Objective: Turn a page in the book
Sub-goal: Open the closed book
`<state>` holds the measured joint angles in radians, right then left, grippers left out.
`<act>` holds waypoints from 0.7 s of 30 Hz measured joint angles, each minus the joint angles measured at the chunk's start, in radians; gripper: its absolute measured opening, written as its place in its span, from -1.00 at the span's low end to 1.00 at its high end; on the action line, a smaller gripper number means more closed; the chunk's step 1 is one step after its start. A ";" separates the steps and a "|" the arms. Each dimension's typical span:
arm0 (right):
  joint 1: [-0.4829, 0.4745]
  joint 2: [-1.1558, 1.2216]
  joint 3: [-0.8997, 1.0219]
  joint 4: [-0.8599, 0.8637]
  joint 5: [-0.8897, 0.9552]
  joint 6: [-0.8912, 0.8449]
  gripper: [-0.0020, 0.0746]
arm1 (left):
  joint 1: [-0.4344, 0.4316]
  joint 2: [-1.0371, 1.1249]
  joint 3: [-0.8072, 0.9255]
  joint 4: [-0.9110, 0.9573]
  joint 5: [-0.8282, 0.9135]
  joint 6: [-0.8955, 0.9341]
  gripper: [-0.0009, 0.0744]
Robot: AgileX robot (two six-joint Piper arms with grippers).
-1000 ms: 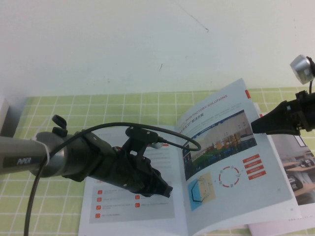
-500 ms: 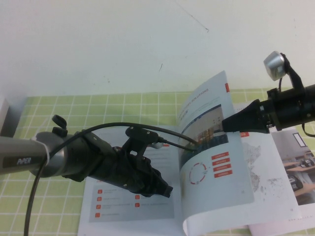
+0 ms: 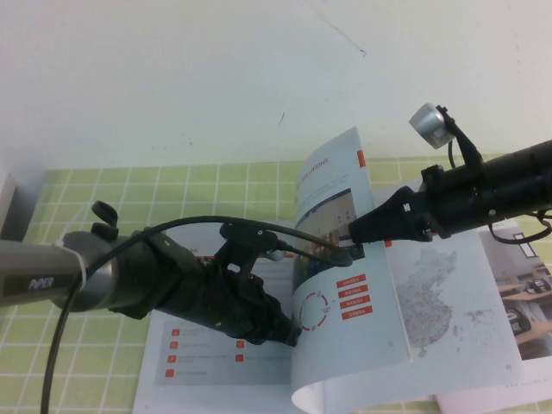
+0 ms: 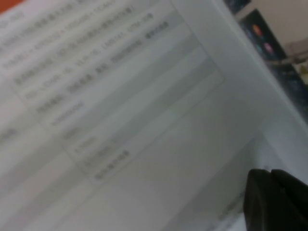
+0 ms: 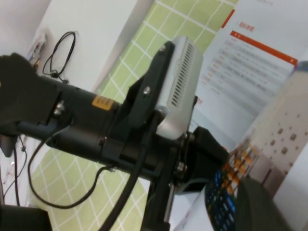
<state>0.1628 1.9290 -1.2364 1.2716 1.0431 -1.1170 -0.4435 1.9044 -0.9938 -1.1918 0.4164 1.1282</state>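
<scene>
We are seeing the book (image 3: pixel 233 362) showing glossy white paper, and its lifted page (image 3: pixel 341 285) is curling smoothly. The right gripper (image 3: pixel 355 235) and left gripper (image 3: pixel 289 332) are looking like matt black plastic. The checked green mat (image 3: pixel 78 259) is looking matt.

The left arm (image 3: pixel 52 280) bears a label reading "PiPER"; the page (image 3: pixel 332 259) heading partly reads "SOLUTIONS".
</scene>
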 joint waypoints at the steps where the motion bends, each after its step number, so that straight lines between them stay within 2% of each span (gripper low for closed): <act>1: 0.002 0.000 0.000 0.000 -0.005 -0.002 -0.69 | 0.000 -0.006 0.000 0.009 -0.012 0.000 -0.99; 12: 0.010 0.017 0.000 0.006 -0.016 -0.016 -0.70 | 0.000 -0.171 0.002 0.169 -0.157 -0.054 -0.99; 17: 0.010 0.041 0.000 0.013 -0.016 -0.016 -0.70 | 0.000 -0.284 0.004 0.229 -0.152 -0.066 -0.99; 21: 0.010 0.047 0.000 0.021 -0.016 -0.017 -0.70 | -0.047 -0.371 0.004 0.253 -0.136 -0.057 -0.99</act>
<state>0.1725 1.9759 -1.2364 1.2928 1.0269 -1.1339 -0.4905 1.5339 -0.9899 -0.9387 0.2808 1.0712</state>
